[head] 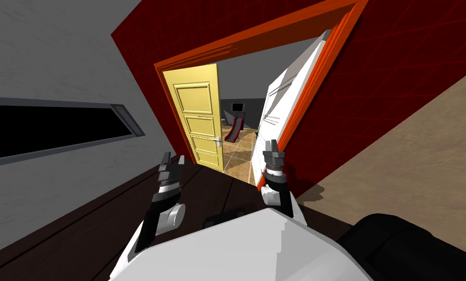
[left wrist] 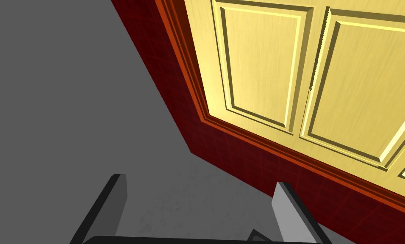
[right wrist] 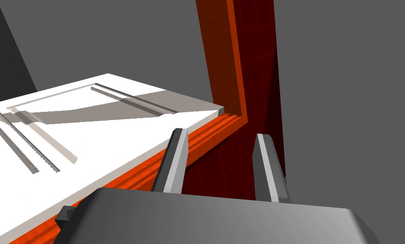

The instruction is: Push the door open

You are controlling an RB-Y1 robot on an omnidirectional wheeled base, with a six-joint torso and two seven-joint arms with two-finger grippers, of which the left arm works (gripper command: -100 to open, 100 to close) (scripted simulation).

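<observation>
A double door stands in an orange frame (head: 256, 36) set in a dark red wall. The yellow panelled leaf (head: 198, 117) on the left and the white leaf (head: 278, 117) on the right are both swung partly away from me. My right gripper (head: 270, 143) is low beside the white leaf (right wrist: 91, 127), near its hinge side. That gripper (right wrist: 220, 132) is open with a narrow empty gap and points at the frame. Contact with the leaf cannot be made out. My left gripper (head: 172, 156) is open and empty (left wrist: 201, 180), short of the yellow leaf (left wrist: 282, 63).
Between the leaves, a tiled room holds a red slide (head: 234, 128). The yellow leaf carries a lever handle (head: 218, 141). A grey wall with a long black window (head: 47, 129) runs along my left. A tan wall (head: 422, 146) is on my right. The floor is dark.
</observation>
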